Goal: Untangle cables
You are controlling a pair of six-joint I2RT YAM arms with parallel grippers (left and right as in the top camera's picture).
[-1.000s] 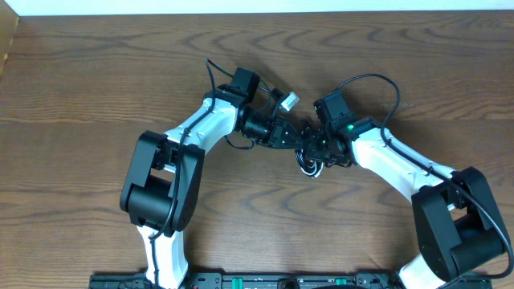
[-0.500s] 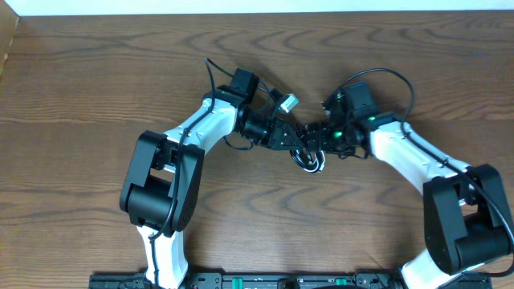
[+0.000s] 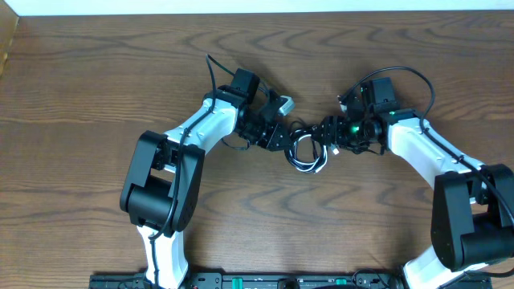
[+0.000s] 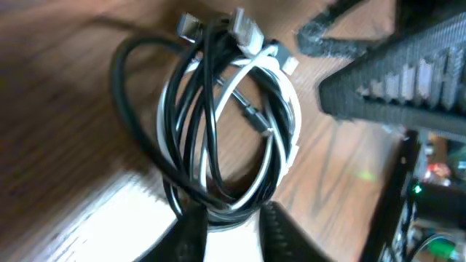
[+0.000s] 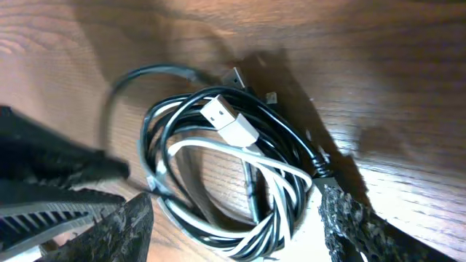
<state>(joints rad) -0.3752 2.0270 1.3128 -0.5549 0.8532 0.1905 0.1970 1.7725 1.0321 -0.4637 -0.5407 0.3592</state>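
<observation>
A dark brown wooden table (image 3: 80,80) fills the overhead view, with a pale strip (image 3: 241,6) along its far edge. The two arms reach in from the near side, and their tools almost meet at the middle of the table.

The cables lie there on the wood, wound together in one small coil. The black cable (image 3: 295,149) makes several loops, and the white cable (image 3: 319,168) runs through the same loops, so the two cross each other in many places. In the right wrist view a white flat plug (image 5: 229,120) lies on top of the coil, with a smaller dark plug (image 5: 238,76) just beyond it.

The left gripper (image 4: 233,229) sits at one edge of the coil. Its fingers (image 4: 188,234) are only a little apart, and a stretch of both cords passes between them. The view is blurred, and it does not show whether they pinch the cords or merely flank them.

The right gripper (image 5: 234,207) comes from the opposite side. Its fingers (image 5: 349,222) stand wide apart, one on each side of the coil, close to its outer loops. It has hold of nothing. A small green light (image 3: 351,126) glows on the right arm.
</observation>
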